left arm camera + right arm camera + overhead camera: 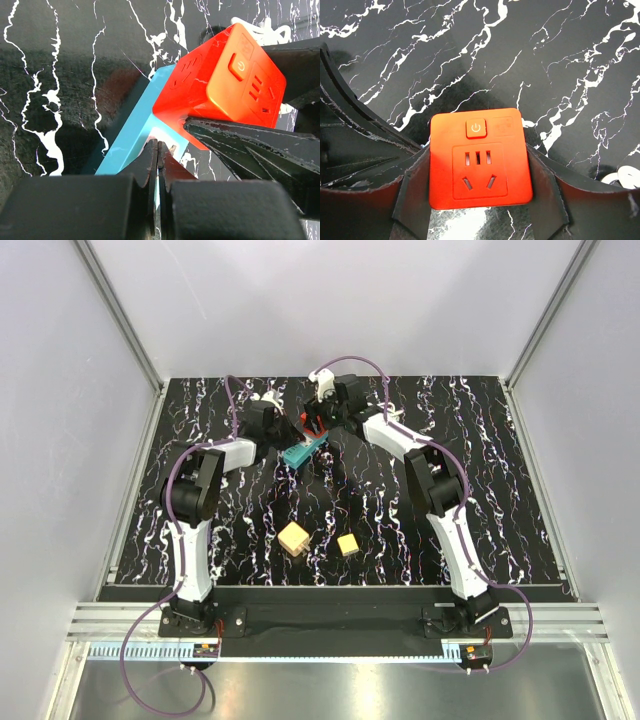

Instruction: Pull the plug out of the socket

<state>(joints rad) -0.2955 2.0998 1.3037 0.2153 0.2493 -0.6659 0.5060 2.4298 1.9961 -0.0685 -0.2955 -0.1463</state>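
Observation:
The teal-blue power strip (303,452) lies at the middle back of the table; it also shows in the left wrist view (131,134). An orange-red cube plug (312,425) with a power button sits on its far end (220,85). I cannot tell whether its prongs are still seated. My right gripper (479,172) is shut on the cube (479,155), one finger on each side. My left gripper (158,146) is shut and empty, its tips resting on the near part of the strip. The white cord (260,29) lies to the right of the cube.
Two small wooden blocks (294,537) (347,544) lie on the black marble table (480,490) nearer the arm bases. Both arms reach toward the back middle and crowd the strip. A loop of white cord (624,177) lies at the right edge of the right wrist view.

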